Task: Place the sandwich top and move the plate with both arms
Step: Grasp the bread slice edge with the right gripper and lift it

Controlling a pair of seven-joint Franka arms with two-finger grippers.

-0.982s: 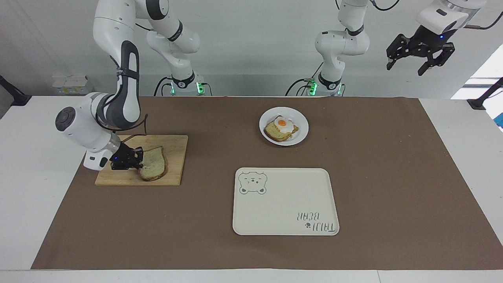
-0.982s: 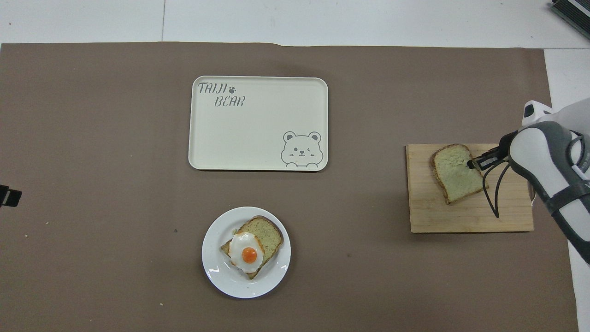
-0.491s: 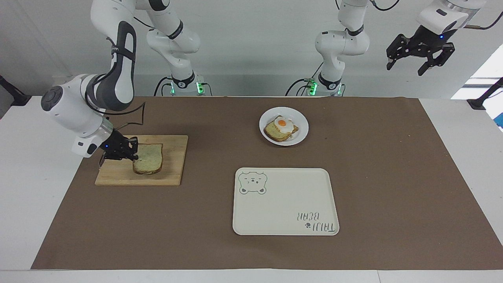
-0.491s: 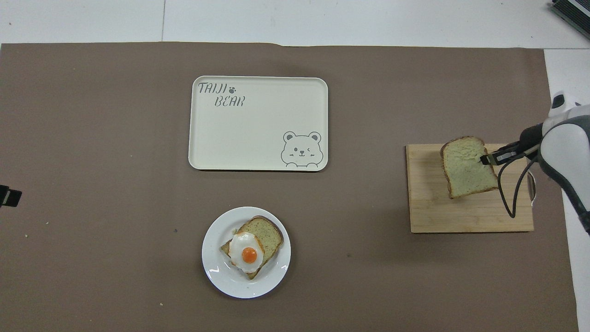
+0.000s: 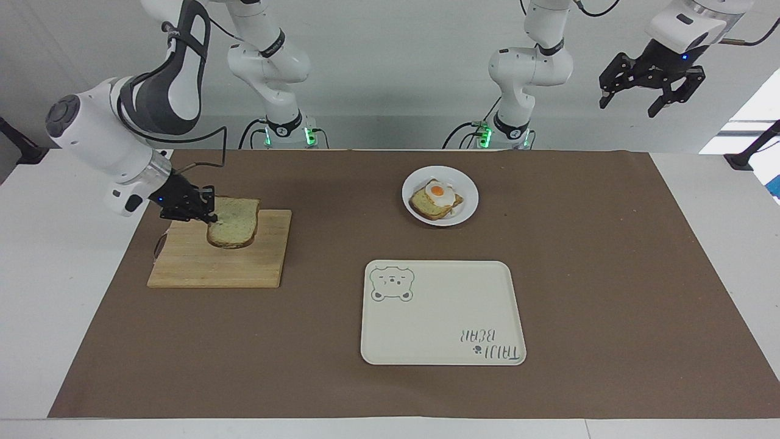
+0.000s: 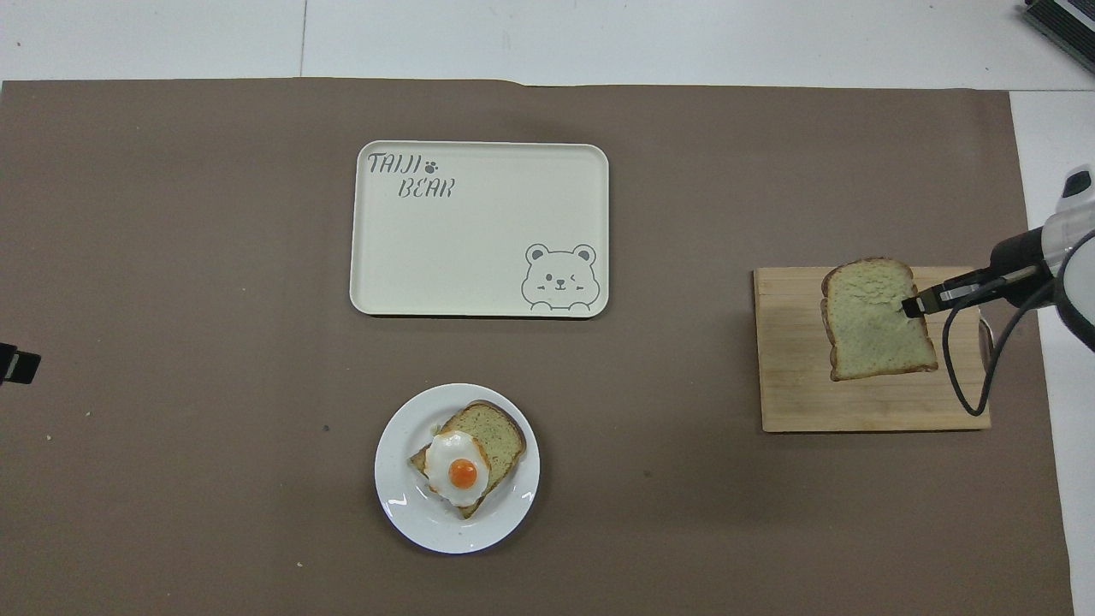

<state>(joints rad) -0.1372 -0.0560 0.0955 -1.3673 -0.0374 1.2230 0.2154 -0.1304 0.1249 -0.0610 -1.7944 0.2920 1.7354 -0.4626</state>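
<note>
The cream tray [image 5: 443, 312] reads "TAIJI BEAR" with a paw mark in one corner and carries a bear drawing in the corner diagonal to it. Taking the tray as the landmark: the plate [image 5: 466, 207] sits nearer the robots than the tray, with an egg-topped slice [image 5: 435, 200] on it. The board [image 5: 219, 265] lies well apart from the tray, toward the right arm's end. The right gripper [image 5: 207, 213] is clenched on one edge of the top [image 5: 233, 224], which sticks out sideways from the jaws, lifted clear over the board. The left gripper [image 5: 629, 100] waits, released, raised above the left arm's end.
</note>
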